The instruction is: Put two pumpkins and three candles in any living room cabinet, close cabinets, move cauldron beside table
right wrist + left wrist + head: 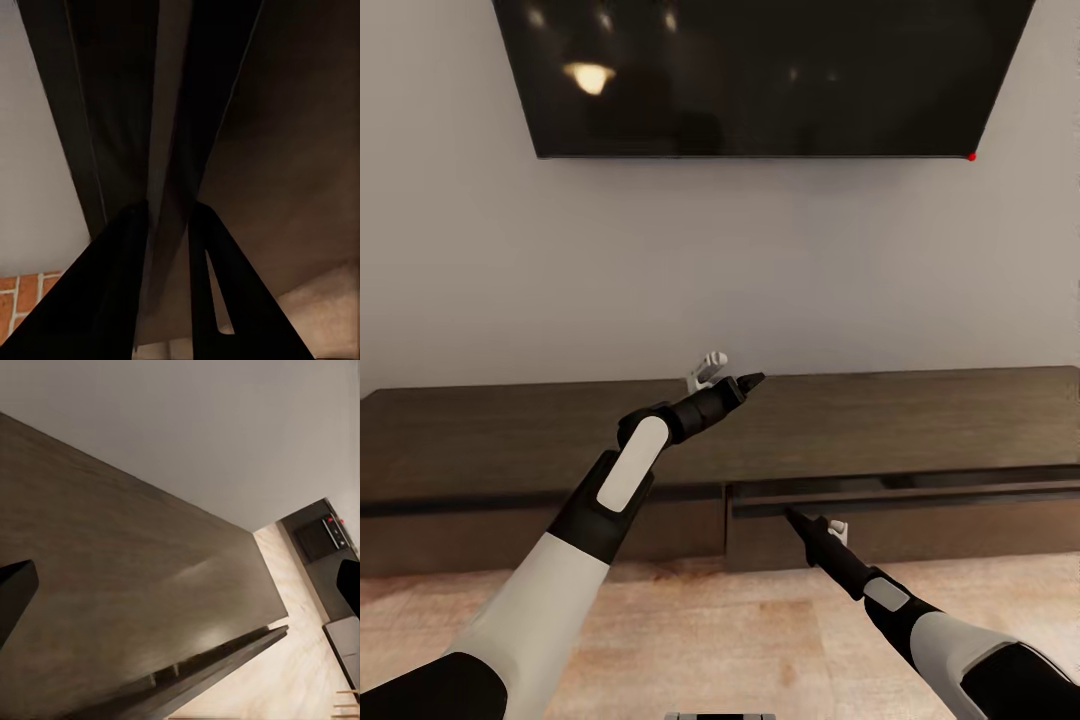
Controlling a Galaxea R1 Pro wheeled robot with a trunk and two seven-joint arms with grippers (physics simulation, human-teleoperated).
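Head view: long dark cabinet (pixel 920 420) seen under TV (pixel 760 75). Right drawer front (pixel 905 530) pulled out a little. Right gripper (pixel 792 514) set at drawer's top edge, jaws nearly together. Left gripper (pixel 735 375) held above cabinet top.

Left wrist view: jaws spread wide, nothing held.

Right wrist view: jaw tips close together at gap beside drawer front; its top edge held between them.

Drawer best pushed straight in, slowly, until flush. Pumpkins, candles, cauldron not spotted.

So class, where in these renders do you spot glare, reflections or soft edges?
Head view: the dark screen mirrors a warm lamp glow and fainter spots. Left wrist view: a pale sheen streaks the cabinet top. Right wrist view: the right gripper sits very close, its fingers dark silhouettes with soft edges.
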